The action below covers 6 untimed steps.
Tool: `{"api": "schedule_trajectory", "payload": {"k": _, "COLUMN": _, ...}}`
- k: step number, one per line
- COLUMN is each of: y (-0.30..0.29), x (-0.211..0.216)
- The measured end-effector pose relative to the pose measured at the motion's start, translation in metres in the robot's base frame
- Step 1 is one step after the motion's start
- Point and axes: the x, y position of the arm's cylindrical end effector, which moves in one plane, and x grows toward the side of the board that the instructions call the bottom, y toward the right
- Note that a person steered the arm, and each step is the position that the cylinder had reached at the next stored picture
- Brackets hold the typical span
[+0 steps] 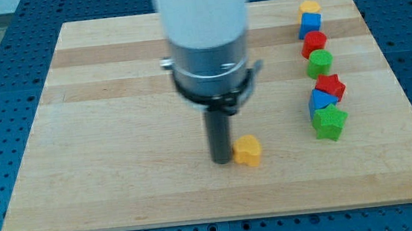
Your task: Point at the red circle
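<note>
The red circle (314, 44) sits in a column of blocks near the view's right edge, third from the top. My tip (221, 161) rests on the wooden board at the view's lower centre, far to the left of the red circle and below it. A yellow block (248, 151) lies right beside the tip, on its right, touching or nearly so.
The right column from top to bottom: yellow block (309, 7), blue cube (310, 23), red circle, green block (320, 63), red star (331, 87), blue block (321, 102), green star (329, 123). The board (117, 123) is edged by a blue perforated table.
</note>
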Motion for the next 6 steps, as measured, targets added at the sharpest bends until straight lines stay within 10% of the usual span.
{"api": "schedule_trajectory", "payload": {"k": 5, "y": 0.162, "x": 0.049}}
{"api": "schedule_trajectory", "payload": {"k": 6, "y": 0.095, "x": 0.042}}
